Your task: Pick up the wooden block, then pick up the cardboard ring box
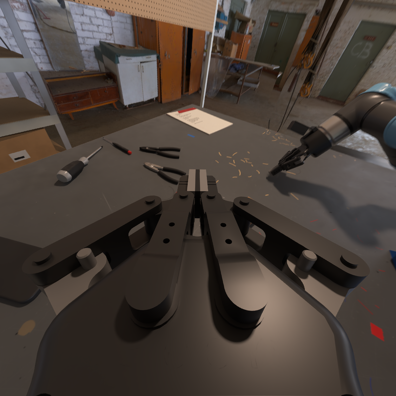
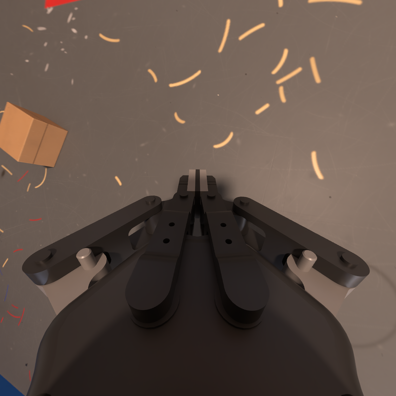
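Observation:
A small brown cardboard box [image 2: 32,137] with a seam line lies on the grey table at the left edge of the right wrist view. My right gripper [image 2: 197,180] is shut and empty, pointing down at the bare table to the right of the box, apart from it. It also shows in the left wrist view [image 1: 275,170], low over the table at the right. My left gripper [image 1: 197,180] is shut and empty above the table. No wooden block shows in either view.
A large screwdriver [image 1: 75,166], a thin red-tipped screwdriver [image 1: 117,146], two pairs of pliers [image 1: 160,150] [image 1: 165,171] and a white sheet [image 1: 199,121] lie on the table [image 1: 64,203]. Tan shavings [image 1: 240,162] are scattered at right. Shelving [image 1: 32,96] stands at left.

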Controlling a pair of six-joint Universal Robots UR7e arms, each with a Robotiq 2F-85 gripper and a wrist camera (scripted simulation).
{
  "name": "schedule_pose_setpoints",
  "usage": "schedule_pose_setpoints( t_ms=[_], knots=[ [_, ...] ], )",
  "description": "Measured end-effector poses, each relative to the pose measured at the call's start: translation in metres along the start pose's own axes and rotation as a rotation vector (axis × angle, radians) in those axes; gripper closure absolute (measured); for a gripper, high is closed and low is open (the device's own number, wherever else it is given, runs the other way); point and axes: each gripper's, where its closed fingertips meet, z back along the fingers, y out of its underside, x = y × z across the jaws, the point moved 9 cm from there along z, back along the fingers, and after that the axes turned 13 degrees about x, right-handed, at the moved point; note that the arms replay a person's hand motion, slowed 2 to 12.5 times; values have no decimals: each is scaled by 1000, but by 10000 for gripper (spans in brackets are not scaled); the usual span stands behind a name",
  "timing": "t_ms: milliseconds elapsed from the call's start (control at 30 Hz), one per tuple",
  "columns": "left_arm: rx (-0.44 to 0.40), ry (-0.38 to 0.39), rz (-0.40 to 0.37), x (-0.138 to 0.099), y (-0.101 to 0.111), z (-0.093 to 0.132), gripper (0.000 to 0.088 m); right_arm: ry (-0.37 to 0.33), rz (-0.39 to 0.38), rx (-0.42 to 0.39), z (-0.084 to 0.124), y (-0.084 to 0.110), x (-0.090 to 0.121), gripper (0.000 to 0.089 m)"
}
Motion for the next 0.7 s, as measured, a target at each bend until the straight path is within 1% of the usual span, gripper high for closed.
schedule_pose_setpoints(
  t_ms=[67, 200, 267, 333, 400, 500, 600, 700],
  knots=[
    [-29, 25, 14, 0, -2, 5, 882, 29, -21, 16, 2, 2, 2, 893],
    [-72, 109, 12, -4, -5, 13, 882, 40, -53, 21, 5, 1, 11, 893],
    [-77, 143, -3, -6, -6, 15, 882, 40, -67, 16, 6, -1, 16, 893],
    [-68, 153, -18, -7, -5, 16, 882, 41, -79, 14, 6, -3, 21, 893],
    [-49, 136, -33, -8, -4, 16, 882, 42, -87, 19, 4, -6, 27, 893],
    [-7, 80, -58, -7, -2, 15, 882, 46, -89, 35, 1, -10, 37, 893],
    [43, 24, -81, -7, 1, 13, 882, 47, -78, 49, -3, -17, 49, 893],
    [92, 1, -92, -7, 4, 11, 882, 34, -56, 58, -6, -24, 64, 893]
  ],
)
